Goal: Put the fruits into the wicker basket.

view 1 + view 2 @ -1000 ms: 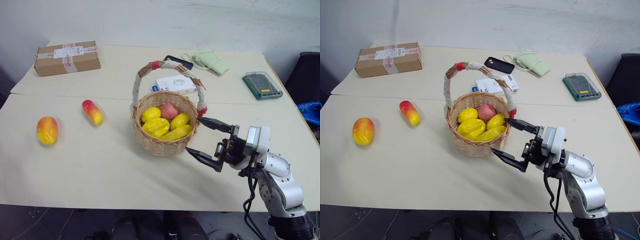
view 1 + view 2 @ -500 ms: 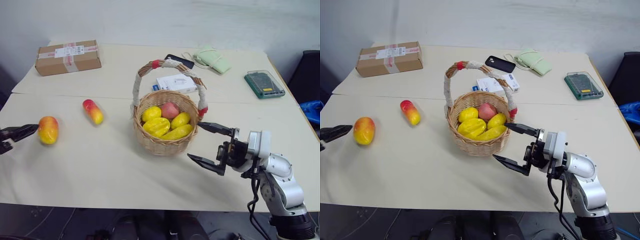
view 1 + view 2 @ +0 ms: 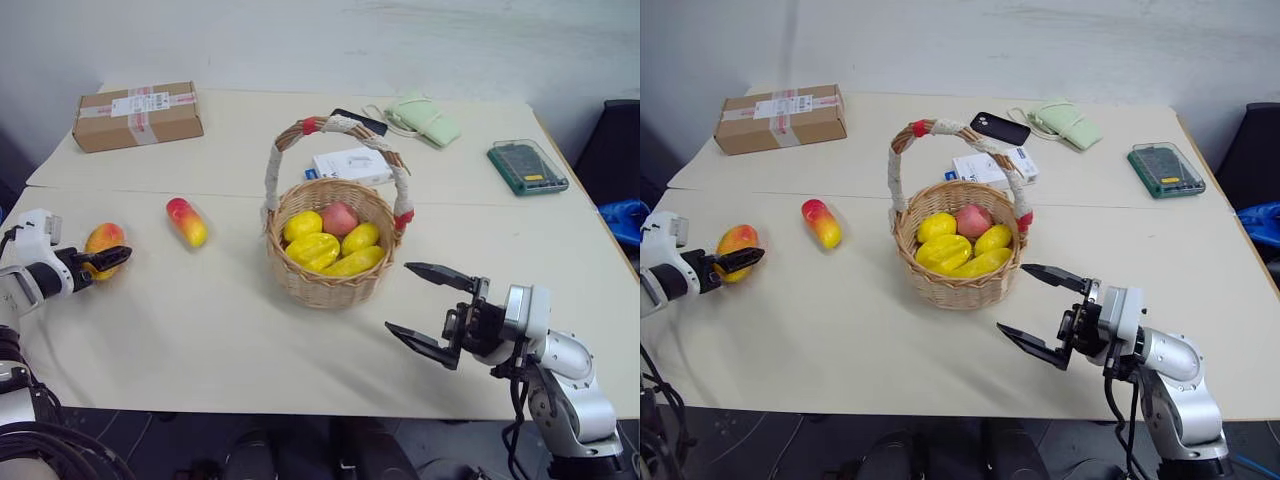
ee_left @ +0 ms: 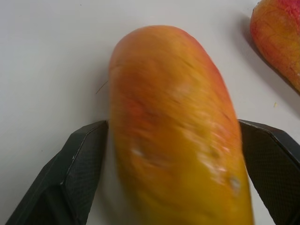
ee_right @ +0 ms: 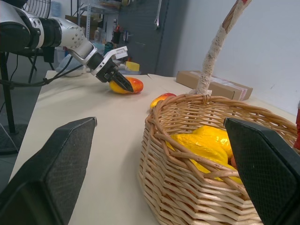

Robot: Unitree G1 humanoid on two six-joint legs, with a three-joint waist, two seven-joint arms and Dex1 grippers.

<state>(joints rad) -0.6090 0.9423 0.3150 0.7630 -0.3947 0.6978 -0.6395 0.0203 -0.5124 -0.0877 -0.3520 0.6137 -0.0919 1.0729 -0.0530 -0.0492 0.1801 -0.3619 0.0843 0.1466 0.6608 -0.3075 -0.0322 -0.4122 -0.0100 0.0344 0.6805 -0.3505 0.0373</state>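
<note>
The plump red-orange and yellow fruit (image 3: 103, 240) lies on the table at the far left. My left gripper (image 3: 106, 252) is closing, and its fingers (image 4: 79, 164) press on either side of the fruit (image 4: 173, 140). The smaller, elongated fruit (image 3: 186, 222) lies a little to the right, toward the wicker basket (image 3: 325, 287). That basket stands mid-table with its handle (image 3: 340, 125) upright, and it holds several yellow fruits and a pink one. My right gripper (image 3: 398, 297) hovers open and empty just in front and to the right of the basket.
A cardboard box (image 3: 137, 115) sits at the back left. Behind the basket are a white carton (image 3: 350, 165) and a black phone (image 3: 357, 122). A green pouch (image 3: 425, 120) and a green case (image 3: 527, 167) lie at the back right. A seam (image 3: 150, 192) crosses the tabletop.
My left arm has come in from the left, and its fingers are now closing on the plump fruit. My right gripper has sunk slightly, away from the basket, and is still open.
</note>
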